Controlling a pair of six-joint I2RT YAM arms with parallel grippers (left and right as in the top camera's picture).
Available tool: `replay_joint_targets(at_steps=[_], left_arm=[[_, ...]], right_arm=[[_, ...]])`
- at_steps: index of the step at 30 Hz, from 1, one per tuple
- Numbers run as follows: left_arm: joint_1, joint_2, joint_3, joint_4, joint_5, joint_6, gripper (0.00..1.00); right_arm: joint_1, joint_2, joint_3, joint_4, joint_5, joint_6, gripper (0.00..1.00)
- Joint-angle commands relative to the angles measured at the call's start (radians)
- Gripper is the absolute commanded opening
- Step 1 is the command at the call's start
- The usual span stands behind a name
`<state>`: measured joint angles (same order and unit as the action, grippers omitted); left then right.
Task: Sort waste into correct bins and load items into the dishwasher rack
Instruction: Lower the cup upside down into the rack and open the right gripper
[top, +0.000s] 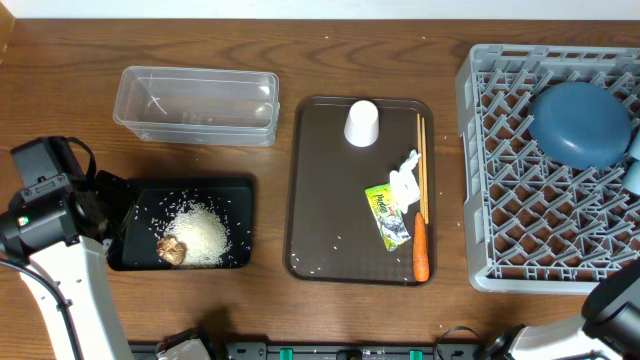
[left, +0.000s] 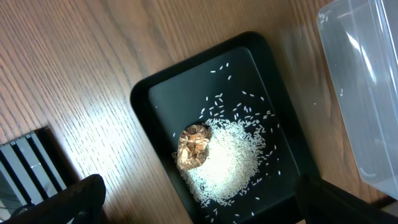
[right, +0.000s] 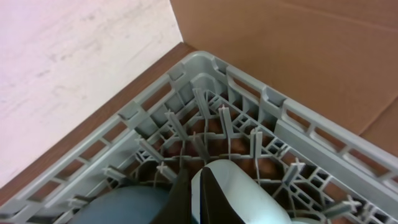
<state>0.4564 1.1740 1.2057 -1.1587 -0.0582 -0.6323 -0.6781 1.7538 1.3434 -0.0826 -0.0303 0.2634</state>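
Observation:
The grey dishwasher rack (top: 520, 215) stands at the right with the dark-blue plate (top: 580, 125) face down in it. In the right wrist view my right gripper (right: 195, 177) is shut low over the rack (right: 205, 68), fingertips above the pale cup (right: 249, 193) beside the plate (right: 118, 208). A thin pale sliver shows between the fingers, and no firm hold is evident. My left gripper (left: 208, 205) hangs open over the black tray (left: 155, 99), which holds rice (left: 230, 158) and the brown lump (left: 194, 146). The white cup (top: 361, 123), chopsticks (top: 422, 160), tissue (top: 405, 180), wrapper (top: 388, 217) and carrot (top: 421, 252) lie on the brown serving tray (top: 325, 190).
The clear tub (top: 195, 105) sits behind the black tray (top: 135, 250). Stray rice grains dot the serving tray's front. A cardboard wall (right: 298, 43) rises behind the rack's far corner. My right arm (top: 610, 315) enters at the bottom right corner.

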Motion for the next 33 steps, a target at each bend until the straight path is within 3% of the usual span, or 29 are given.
replay_joint_targets(at_steps=[1,14,33], left_arm=[[0.005,-0.001,-0.003,-0.004,-0.002,-0.009,0.98],[0.005,0.0,-0.003,-0.004,-0.002,-0.009,0.98],[0.005,0.0,-0.003,-0.004,-0.002,-0.009,0.98]], right_arm=[[0.006,0.038,0.003,0.035,0.005,0.013,0.01],[0.005,0.109,0.003,0.018,0.069,0.009,0.02],[-0.002,0.109,0.005,-0.185,0.174,-0.029,0.04]])
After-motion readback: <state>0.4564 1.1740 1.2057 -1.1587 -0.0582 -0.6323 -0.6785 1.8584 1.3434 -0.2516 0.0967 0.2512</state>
